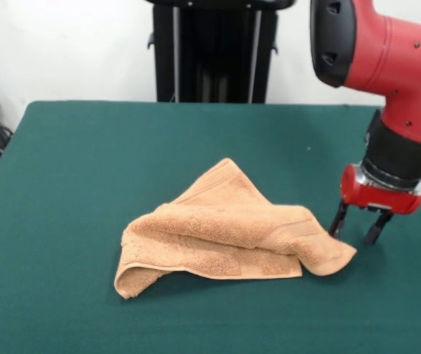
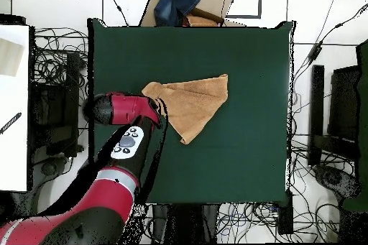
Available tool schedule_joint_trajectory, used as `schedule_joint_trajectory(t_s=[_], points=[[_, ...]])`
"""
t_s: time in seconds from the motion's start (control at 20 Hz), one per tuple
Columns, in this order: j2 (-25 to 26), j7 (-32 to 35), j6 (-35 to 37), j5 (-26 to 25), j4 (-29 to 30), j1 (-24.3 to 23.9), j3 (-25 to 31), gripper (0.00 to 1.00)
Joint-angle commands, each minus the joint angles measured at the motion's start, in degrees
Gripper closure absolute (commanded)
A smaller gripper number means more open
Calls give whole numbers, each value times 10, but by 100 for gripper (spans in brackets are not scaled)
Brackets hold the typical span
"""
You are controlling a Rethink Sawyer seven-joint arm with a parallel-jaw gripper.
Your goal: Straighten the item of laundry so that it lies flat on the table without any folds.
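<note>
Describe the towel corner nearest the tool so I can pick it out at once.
On the green table lies one peach towel, folded over itself. Follow its front edge toward the red arm: the rounded corner pokes out beside the open tool. It is the only corner by the tool.

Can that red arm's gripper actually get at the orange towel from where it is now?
Probably yes. The gripper hangs open just beside the towel's nearest corner, low over the table, with nothing between them. The towel lies crumpled and folded over itself, with that corner sticking out toward the gripper.
</note>
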Motion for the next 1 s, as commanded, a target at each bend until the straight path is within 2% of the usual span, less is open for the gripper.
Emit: schedule_joint_trajectory(t_s=[0.05,0.1,0.15,0.6,0.75,1.0], points=[[11,171,-64,37,25,1,39,0],[12,174,-64,39,25,4,36,0],[13,177,-64,41,25,7,33,100],[15,175,-33,60,21,17,15,100],[20,170,8,64,9,18,11,100],[17,169,-21,68,16,23,9,100]])
